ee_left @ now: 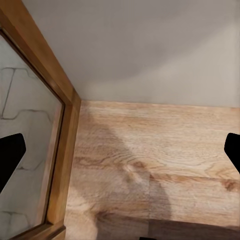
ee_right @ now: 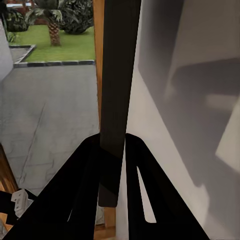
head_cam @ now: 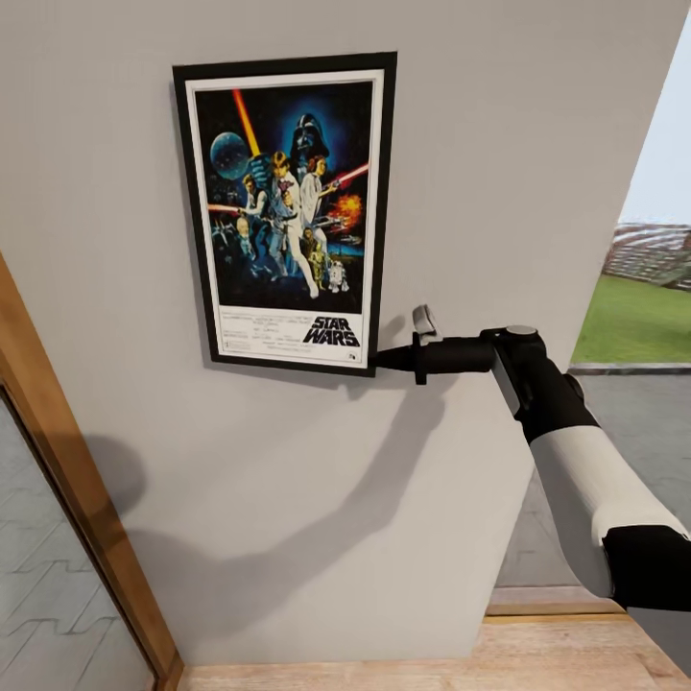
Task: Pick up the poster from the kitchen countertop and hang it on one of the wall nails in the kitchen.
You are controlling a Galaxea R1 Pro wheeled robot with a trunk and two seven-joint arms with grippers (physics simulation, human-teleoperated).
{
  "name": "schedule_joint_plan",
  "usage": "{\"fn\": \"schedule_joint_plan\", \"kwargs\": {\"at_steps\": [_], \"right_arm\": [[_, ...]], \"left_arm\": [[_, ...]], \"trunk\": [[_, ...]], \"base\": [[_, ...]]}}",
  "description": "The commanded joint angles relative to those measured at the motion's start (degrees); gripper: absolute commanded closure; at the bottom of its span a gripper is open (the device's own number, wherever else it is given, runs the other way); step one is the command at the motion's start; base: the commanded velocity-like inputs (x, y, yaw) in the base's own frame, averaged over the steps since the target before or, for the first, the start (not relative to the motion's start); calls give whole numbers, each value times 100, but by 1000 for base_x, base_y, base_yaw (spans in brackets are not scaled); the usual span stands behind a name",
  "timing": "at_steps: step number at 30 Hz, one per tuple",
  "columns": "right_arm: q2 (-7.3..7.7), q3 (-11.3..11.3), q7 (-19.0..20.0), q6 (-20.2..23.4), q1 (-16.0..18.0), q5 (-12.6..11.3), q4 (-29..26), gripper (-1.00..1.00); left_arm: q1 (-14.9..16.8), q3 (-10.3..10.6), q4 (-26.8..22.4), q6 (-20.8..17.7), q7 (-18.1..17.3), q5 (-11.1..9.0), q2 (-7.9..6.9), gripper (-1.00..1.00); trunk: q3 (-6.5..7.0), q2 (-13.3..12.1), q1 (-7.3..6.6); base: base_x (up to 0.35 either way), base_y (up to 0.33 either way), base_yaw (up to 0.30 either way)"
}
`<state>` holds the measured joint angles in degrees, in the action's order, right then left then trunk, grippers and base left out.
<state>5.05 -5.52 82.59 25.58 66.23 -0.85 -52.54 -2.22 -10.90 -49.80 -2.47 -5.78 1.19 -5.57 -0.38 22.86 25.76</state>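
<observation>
Your right gripper [head_cam: 376,359] has its jaws pinching the poster [head_cam: 286,206] at its lower right corner, flat against the wall [head_cam: 499,144]. Confirm it hangs before letting go, and release gently. Your left gripper [ee_left: 120,150] is spread, idle.

The light grey wall [head_cam: 499,144] carries the poster [head_cam: 285,211], flat against it above a wooden floor [head_cam: 537,662].
</observation>
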Motion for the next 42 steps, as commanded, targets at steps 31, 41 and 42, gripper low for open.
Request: {"fn": "schedule_joint_plan", "kwargs": {"at_steps": [31, 41, 42], "right_arm": [[4, -10, 29, -244, -48, -12, 12, 100], [10, -10, 29, -270, -56, -12, 22, 100], [11, -10, 29, -271, -56, -12, 29, 100]], "left_arm": [[0, -17, -12, -26, -38, 12, 3, -100], [1, -17, -12, -26, -38, 12, 3, -100], [0, -17, -12, -26, -38, 12, 3, -100]], "trunk": [[-4, 6, 3], [-4, 6, 3], [-4, 6, 3]], "base": [[0, 0, 0], [0, 0, 0], [0, 0, 0]]}}
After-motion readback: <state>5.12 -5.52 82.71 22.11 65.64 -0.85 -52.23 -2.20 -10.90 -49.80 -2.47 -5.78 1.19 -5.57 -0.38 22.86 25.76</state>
